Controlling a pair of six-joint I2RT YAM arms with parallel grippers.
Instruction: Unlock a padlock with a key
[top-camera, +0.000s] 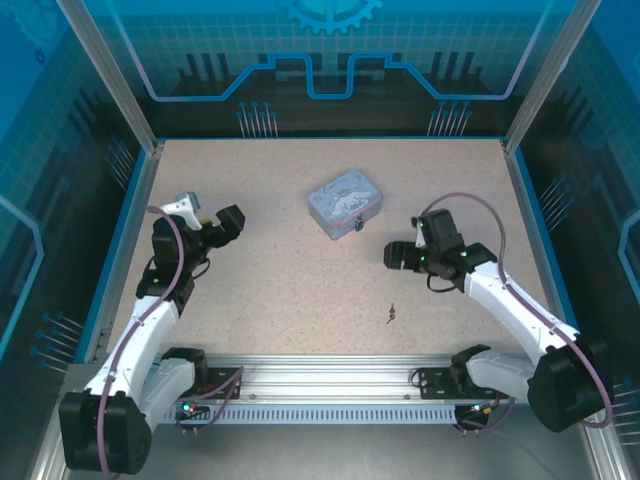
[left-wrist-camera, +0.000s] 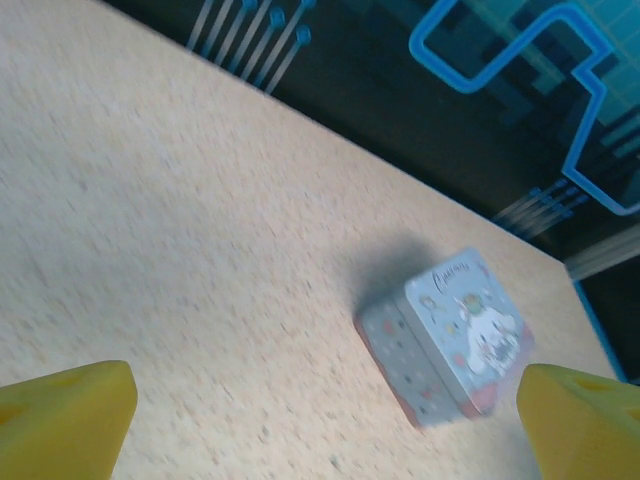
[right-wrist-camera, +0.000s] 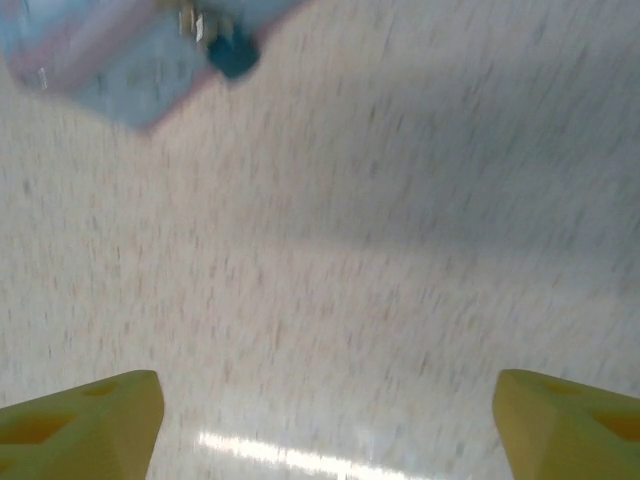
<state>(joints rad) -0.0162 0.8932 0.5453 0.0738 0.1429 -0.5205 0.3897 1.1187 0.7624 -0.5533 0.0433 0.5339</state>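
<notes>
The tiny blue-teal padlock (top-camera: 357, 228) hangs at the near edge of a pale-blue cartoon tin (top-camera: 341, 203) in the middle of the table. It appears blurred at the top of the right wrist view as a dark teal blob (right-wrist-camera: 232, 55). The small dark key (top-camera: 391, 316) lies flat on the table nearer the arms, apart from both grippers. My right gripper (top-camera: 400, 255) hovers right of the tin, open, yellow fingertips (right-wrist-camera: 80, 420) wide apart over bare table. My left gripper (top-camera: 225, 228) is left of the tin, open and empty, fingertips (left-wrist-camera: 65, 415) spread.
The tin (left-wrist-camera: 448, 340) sits ahead and to the right of the left gripper. The blurred tin (right-wrist-camera: 100, 50) is also at the top left of the right wrist view. Blue walls and metal posts (top-camera: 120, 90) ring the speckled table (top-camera: 280, 290). A rail (top-camera: 330, 380) runs along the near edge.
</notes>
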